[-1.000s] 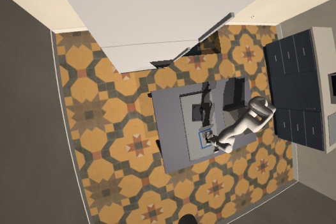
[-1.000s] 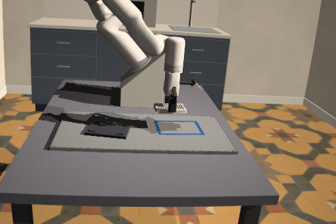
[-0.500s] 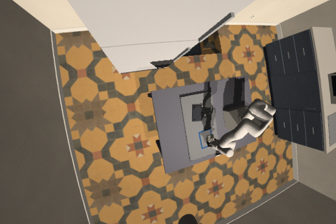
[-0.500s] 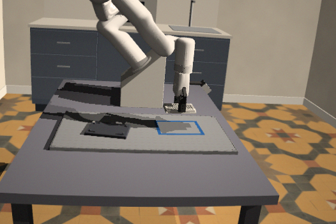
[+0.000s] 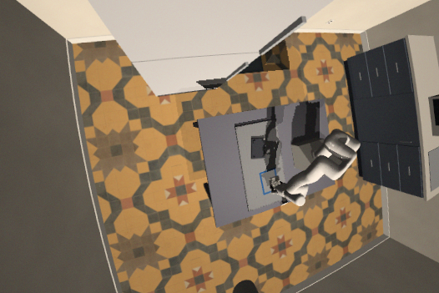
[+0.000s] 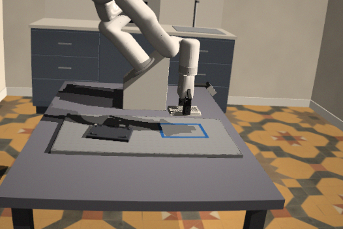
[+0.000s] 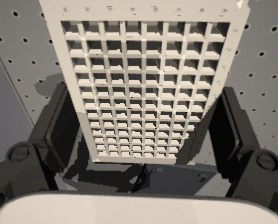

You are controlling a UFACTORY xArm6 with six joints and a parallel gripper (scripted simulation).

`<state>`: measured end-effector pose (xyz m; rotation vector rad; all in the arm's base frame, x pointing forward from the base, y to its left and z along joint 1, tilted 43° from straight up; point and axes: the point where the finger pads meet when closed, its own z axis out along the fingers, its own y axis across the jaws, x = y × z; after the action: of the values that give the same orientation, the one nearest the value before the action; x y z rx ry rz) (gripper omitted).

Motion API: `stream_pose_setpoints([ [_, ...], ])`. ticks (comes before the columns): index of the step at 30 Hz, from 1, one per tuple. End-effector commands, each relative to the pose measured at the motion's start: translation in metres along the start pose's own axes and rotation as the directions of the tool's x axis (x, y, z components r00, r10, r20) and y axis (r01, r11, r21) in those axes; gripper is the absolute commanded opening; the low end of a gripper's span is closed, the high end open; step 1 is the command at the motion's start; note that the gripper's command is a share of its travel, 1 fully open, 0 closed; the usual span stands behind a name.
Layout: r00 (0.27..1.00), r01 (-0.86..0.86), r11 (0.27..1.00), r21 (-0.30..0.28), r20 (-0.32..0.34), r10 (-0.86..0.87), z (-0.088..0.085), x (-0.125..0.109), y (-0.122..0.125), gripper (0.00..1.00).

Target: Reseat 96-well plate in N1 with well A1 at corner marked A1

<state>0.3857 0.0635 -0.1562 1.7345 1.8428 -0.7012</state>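
pale square-celled 96-well plate clamped in the black claw, above perforated grey deck

You saw the white well plate held level and wells-up in the air, above the far edge of the blue taped outline on the perforated deck. Its grid of square wells faced upward. The dark plate nest lay flat and unoccupied, well apart to the outline's left.

floor – orange patterned tiles | walls – beige | cabinets – dark blue, pale counter
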Motion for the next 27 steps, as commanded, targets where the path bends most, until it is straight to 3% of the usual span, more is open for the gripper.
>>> stream_pose_setpoints([
  [1,1.000,-0.001,1.000,-0.003,-0.002,0.001,-0.0014,0.0004,0.0014,0.00],
  [27,1.000,-0.001,1.000,-0.003,-0.002,0.001,0.0052,0.0005,0.0014,0.00],
])
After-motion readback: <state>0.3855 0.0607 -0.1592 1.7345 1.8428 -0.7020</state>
